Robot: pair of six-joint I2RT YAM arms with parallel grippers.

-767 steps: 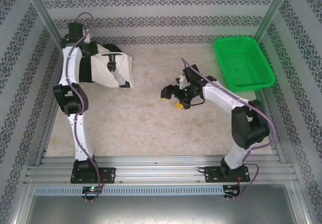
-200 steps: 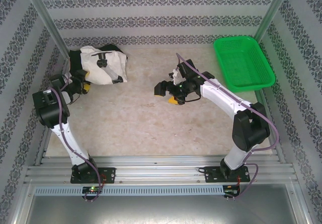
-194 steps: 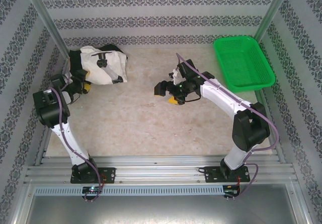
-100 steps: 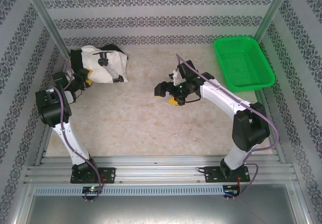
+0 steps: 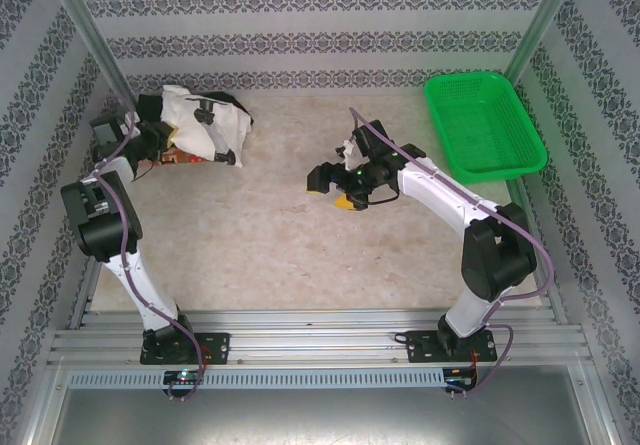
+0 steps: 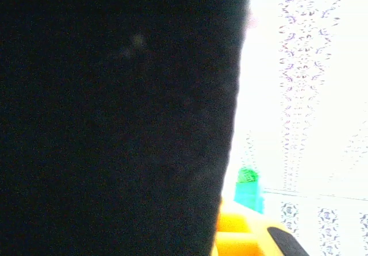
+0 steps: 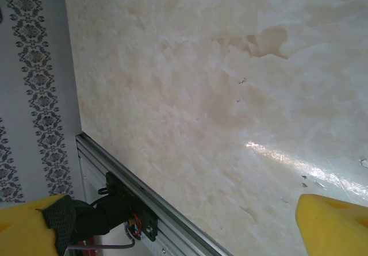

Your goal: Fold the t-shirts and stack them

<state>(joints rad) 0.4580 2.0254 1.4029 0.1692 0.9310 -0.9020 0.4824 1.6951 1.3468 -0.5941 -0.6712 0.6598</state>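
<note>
The t-shirts lie bunched in one pile at the table's far left corner. The cream t-shirt (image 5: 215,135) is on top, and the black t-shirt (image 5: 230,101) peeks out behind it. My left gripper (image 5: 172,155) is pushed into the pile's near left edge. In the left wrist view the black t-shirt (image 6: 115,123) hangs right against the camera and hides one finger. The other yellow finger (image 6: 241,241) sits drawn in beside the cloth, so the jaws are shut on the black t-shirt. My right gripper (image 5: 335,191) hovers open over the middle of the table (image 7: 190,95), its yellow fingertips (image 7: 333,224) wide apart with nothing between them.
A green mesh basket (image 5: 440,105) stands at the far right corner, and it shows in the distance (image 6: 248,187) in the left wrist view. Patterned walls close in the table at the back and both sides. An aluminium rail (image 5: 320,335) runs along the near edge.
My left arm swung toward the far left corner and its gripper went into the pile's edge, closing from wide to nearly shut. The pile shifted a little. The right arm rose a little and shifted slightly sideways.
</note>
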